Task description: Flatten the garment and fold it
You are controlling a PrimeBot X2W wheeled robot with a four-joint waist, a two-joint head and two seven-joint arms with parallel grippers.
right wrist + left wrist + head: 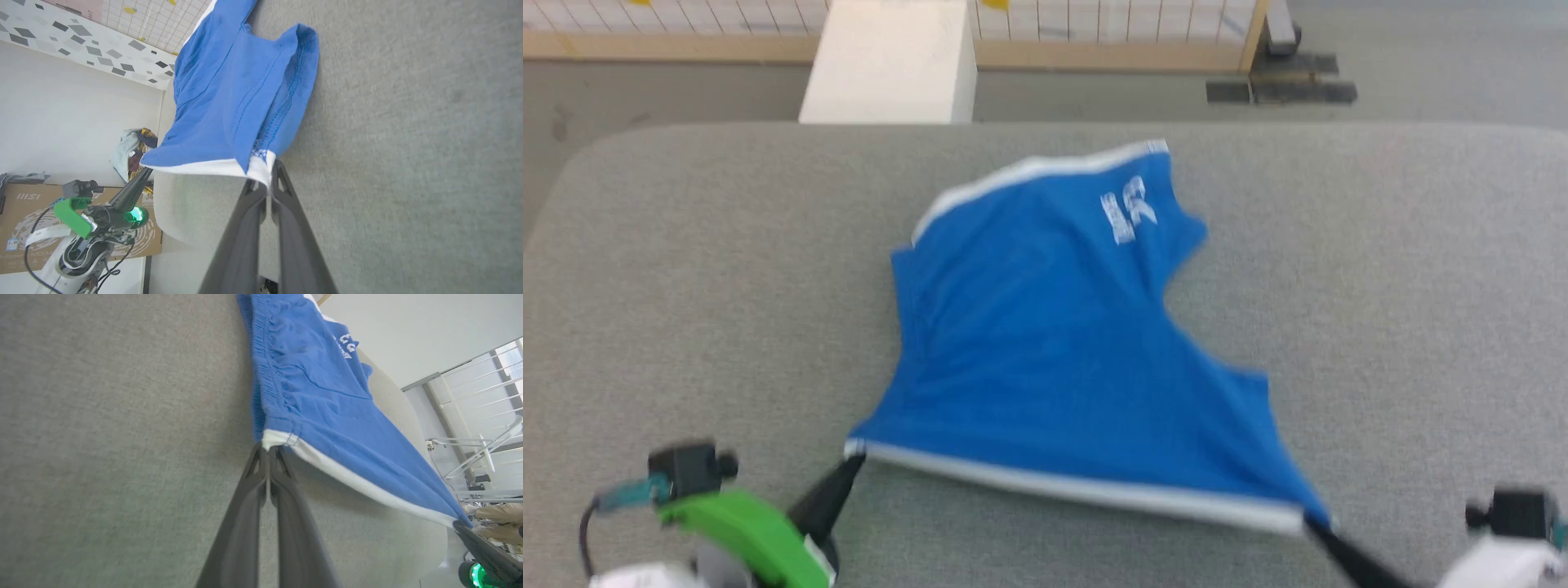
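Pinching one garment (1045,343), two corners: left tool (854,462), right tool (1312,523).

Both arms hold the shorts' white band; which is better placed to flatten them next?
Right, probably: the right fingers pinch the corner where the garment doubles over, while the side by the left fingers looks flatter.

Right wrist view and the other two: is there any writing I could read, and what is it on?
"MSI": on the brown cardboard box, in the right wrist view.
Smaller print low on the same box: too small to read.
The white print on the blue garment: too blurred to read in the head and left wrist views.
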